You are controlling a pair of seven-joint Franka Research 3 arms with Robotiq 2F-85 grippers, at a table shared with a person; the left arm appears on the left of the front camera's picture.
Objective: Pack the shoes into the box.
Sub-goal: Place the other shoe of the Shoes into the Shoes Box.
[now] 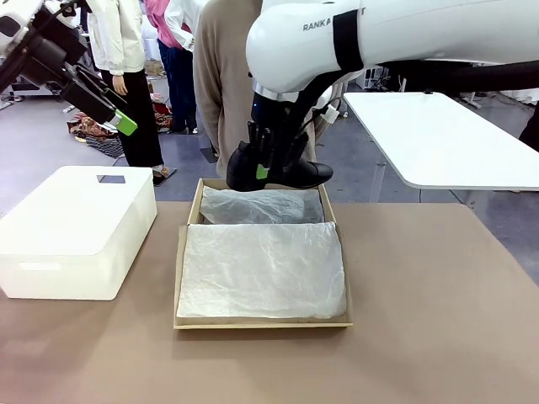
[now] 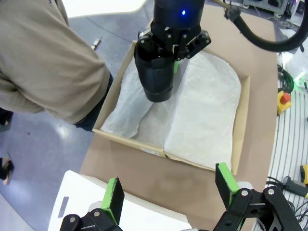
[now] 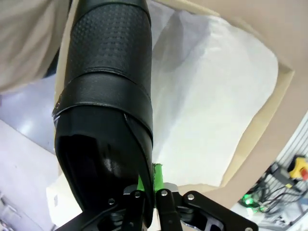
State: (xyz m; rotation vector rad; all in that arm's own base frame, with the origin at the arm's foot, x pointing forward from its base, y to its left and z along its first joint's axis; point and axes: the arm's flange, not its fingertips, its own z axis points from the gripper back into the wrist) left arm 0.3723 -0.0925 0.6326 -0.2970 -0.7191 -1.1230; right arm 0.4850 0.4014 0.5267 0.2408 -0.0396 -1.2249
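One glossy black shoe hangs in the air above the far end of the tan cardboard box, toe pointing right. My right gripper is shut on the heel-side rim of the shoe, its green pads pinching the leather. White tissue paper lines the box and covers its floor. My left gripper is raised high at the far left, open and holding nothing. In the left wrist view my left gripper looks down at the shoe and the box.
A large white rounded box stands left of the cardboard box. A person in a beige top stands just behind the table's far edge. A white table lies beyond at the right. Brown tabletop lies bare at the right and front.
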